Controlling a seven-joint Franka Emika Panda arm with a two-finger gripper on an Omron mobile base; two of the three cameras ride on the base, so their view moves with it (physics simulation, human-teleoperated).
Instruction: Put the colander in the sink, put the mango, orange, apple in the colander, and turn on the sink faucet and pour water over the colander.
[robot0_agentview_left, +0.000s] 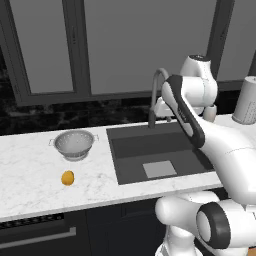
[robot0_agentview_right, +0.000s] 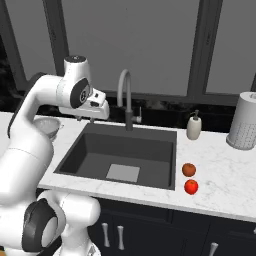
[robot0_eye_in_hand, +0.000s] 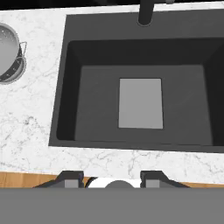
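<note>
The silver colander (robot0_agentview_left: 74, 144) stands on the white counter left of the sink (robot0_agentview_left: 135, 145), at the left edge of the hand view (robot0_eye_in_hand: 8, 52). A yellow-orange mango (robot0_agentview_left: 67, 178) lies in front of it. On the counter right of the sink (robot0_agentview_right: 100, 155) sit the orange (robot0_agentview_right: 188, 170) and, nearer the front edge, the red apple (robot0_agentview_right: 191, 187). The faucet (robot0_agentview_right: 125, 95) arches over the basin's back rim. Water is out of view. My gripper (robot0_eye_in_hand: 111, 177) hangs open and empty above the sink's front left part (robot0_agentview_right: 85, 119), pointing down.
A white soap bottle (robot0_agentview_right: 194, 126) stands behind the sink's right corner. A tall perforated pale cylinder (robot0_agentview_right: 245, 127) is at the far right of the counter. Dark windows run behind the counter, and dark cabinets lie below it.
</note>
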